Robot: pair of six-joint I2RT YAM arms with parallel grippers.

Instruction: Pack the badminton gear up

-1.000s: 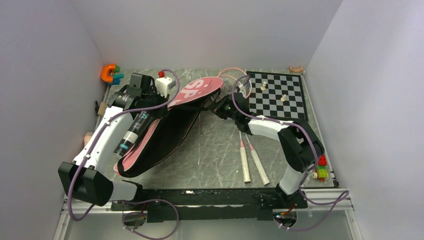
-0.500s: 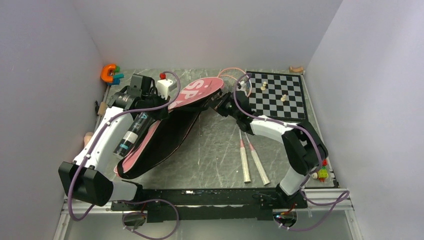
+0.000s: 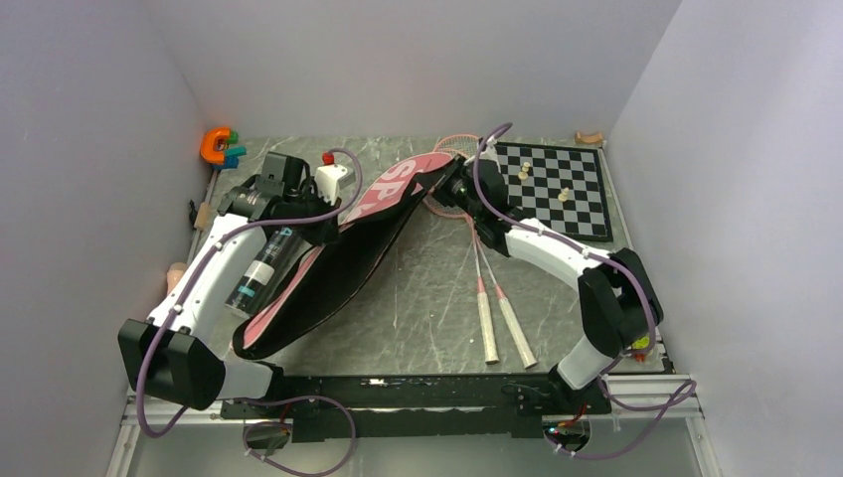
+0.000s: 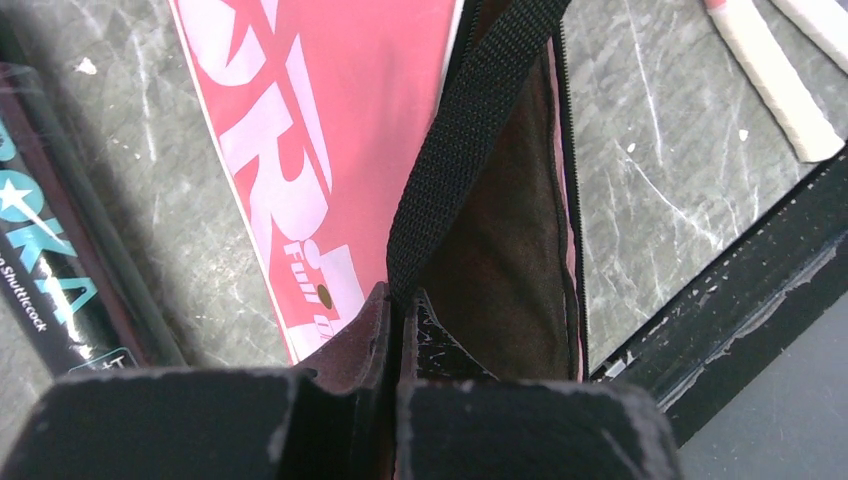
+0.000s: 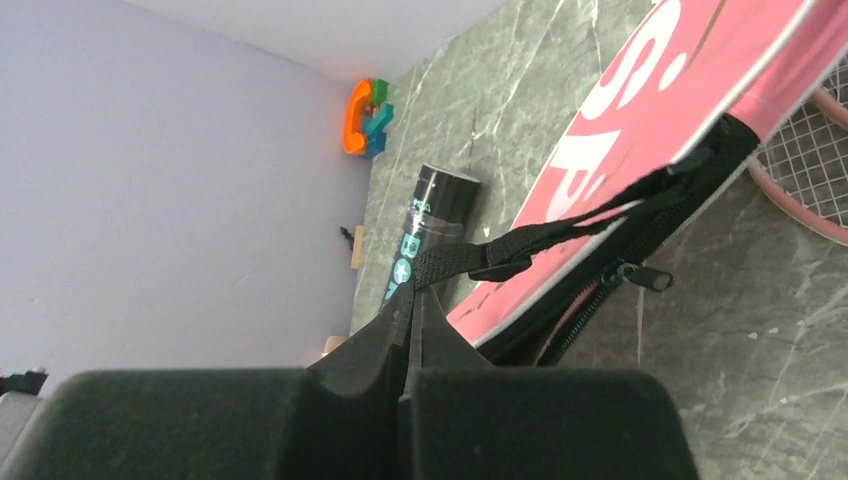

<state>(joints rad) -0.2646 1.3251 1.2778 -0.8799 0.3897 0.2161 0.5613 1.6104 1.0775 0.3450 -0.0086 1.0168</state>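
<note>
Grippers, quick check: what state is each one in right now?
Left gripper: closed, pinching the black strap of the pink bag.
Right gripper: closed, pinching the black strap too.

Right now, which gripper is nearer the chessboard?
Right. The right gripper grips the racket bag just left of the chessboard; the left gripper holds the bag farther left, beside the black tube.

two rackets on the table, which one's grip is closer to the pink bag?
The left thin pink-and-white racket: its white grip lies on the long pink fabric bag side; the other racket lies just right of it.
</note>
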